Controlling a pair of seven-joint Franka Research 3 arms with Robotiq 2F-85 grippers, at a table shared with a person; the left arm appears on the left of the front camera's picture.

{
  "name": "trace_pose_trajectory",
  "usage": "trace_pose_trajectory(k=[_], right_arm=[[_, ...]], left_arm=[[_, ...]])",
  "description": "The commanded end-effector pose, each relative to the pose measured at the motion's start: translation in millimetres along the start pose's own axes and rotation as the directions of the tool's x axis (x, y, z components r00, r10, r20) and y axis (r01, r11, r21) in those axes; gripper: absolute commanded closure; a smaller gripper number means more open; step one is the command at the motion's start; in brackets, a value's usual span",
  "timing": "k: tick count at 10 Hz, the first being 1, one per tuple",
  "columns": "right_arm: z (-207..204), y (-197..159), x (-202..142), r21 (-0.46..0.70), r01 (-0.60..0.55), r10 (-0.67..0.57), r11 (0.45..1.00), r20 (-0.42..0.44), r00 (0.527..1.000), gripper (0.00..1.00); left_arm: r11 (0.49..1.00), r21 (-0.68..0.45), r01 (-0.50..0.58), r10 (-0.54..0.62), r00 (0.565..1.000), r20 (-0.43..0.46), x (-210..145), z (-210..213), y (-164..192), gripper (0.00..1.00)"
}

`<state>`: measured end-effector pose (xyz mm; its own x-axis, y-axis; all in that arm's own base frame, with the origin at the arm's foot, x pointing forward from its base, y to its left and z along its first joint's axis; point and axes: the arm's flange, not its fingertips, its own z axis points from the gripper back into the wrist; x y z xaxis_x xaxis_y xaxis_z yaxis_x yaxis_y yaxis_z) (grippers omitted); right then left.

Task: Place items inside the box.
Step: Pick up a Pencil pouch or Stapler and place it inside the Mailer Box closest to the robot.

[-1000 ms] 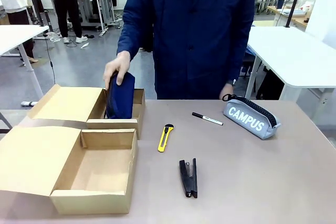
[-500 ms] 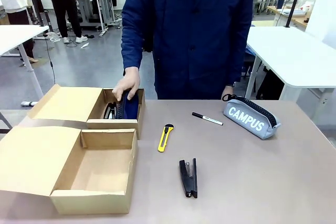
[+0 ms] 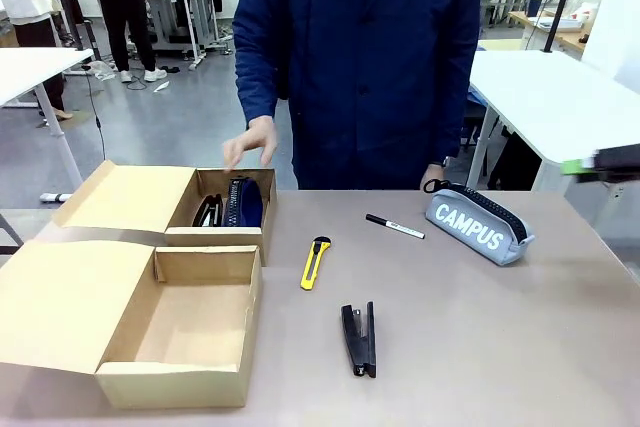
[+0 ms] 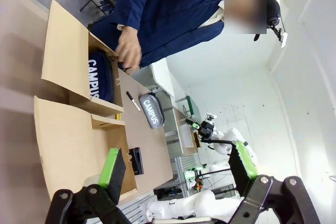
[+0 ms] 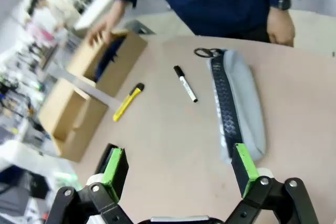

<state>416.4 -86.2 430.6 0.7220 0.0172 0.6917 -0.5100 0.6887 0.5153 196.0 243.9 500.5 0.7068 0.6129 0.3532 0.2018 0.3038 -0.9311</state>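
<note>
The navy pencil case (image 3: 243,204) stands on edge in the far one of the two open cardboard boxes (image 3: 130,387), its CAMPUS print facing the left wrist view (image 4: 100,74). The person's hand (image 3: 250,143) hovers just above it, off the case. On the table lie the yellow utility knife (image 3: 315,262), black marker (image 3: 394,227), black stapler (image 3: 359,338) and grey CAMPUS case (image 3: 478,224). My right gripper (image 5: 178,166) is open above the table near the grey case (image 5: 236,103), its tip at the right edge of the front view (image 3: 600,163). My left gripper (image 4: 177,163) hangs open, holding nothing.
The near box (image 3: 185,322) holds nothing and its flaps lie spread to the left. The person stands at the far edge with the other hand (image 5: 281,24) resting behind the grey case. White tables stand beyond on both sides.
The person lowered the navy case into the far box, let go and lifted the hand. My right gripper's tip has come into the front view at the right edge.
</note>
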Motion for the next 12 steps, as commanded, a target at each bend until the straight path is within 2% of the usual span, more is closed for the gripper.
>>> trace_pose_trajectory(k=[1, 3, 5, 7, 8, 9, 10, 11, 12], right_arm=[[-54, 45, 18, -0.164, -0.169, 0.156, 0.972, -0.085, 0.984, 0.00], [-90, 61, 34, -0.246, -0.309, 0.274, 0.919, -0.169, 0.947, 0.00], [-109, 61, 42, -0.315, -0.386, 0.313, 0.867, -0.258, 0.914, 0.00], [-117, 52, 40, -0.337, -0.403, 0.275, 0.851, -0.366, 0.889, 0.00], [-106, 56, 39, -0.370, -0.324, 0.205, 0.871, -0.326, 0.923, 0.00], [-115, 51, 32, -0.301, -0.413, 0.324, 0.860, -0.305, 0.896, 0.00], [-115, 42, 28, -0.324, -0.389, 0.284, 0.862, -0.327, 0.901, 0.00], [-116, 31, 34, -0.391, -0.416, 0.224, 0.821, -0.450, 0.865, 0.00], [-128, 12, 38, -0.375, -0.413, 0.202, 0.830, -0.487, 0.849, 0.00]], left_arm=[[0.999, -0.023, 0.022, -0.022, 1.000, 0.012, 1, 0, -3, 0.00], [0.999, -0.023, 0.022, -0.022, 1.000, 0.012, 1, 0, -3, 0.00], [0.999, -0.023, 0.022, -0.022, 1.000, 0.012, 1, 0, -3, 0.00], [0.999, -0.023, 0.022, -0.022, 1.000, 0.012, 1, 0, -3, 0.00], [0.999, -0.023, 0.022, -0.022, 1.000, 0.012, 1, 0, -3, 0.00], [0.999, -0.023, 0.022, -0.022, 1.000, 0.012, 1, 0, -3, 0.00], [0.999, -0.023, 0.022, -0.022, 1.000, 0.012, 1, 0, -3, 0.00], [0.999, -0.023, 0.022, -0.022, 1.000, 0.012, 1, 0, -3, 0.00], [0.999, -0.023, 0.022, -0.022, 1.000, 0.012, 1, 0, -3, 0.00]])
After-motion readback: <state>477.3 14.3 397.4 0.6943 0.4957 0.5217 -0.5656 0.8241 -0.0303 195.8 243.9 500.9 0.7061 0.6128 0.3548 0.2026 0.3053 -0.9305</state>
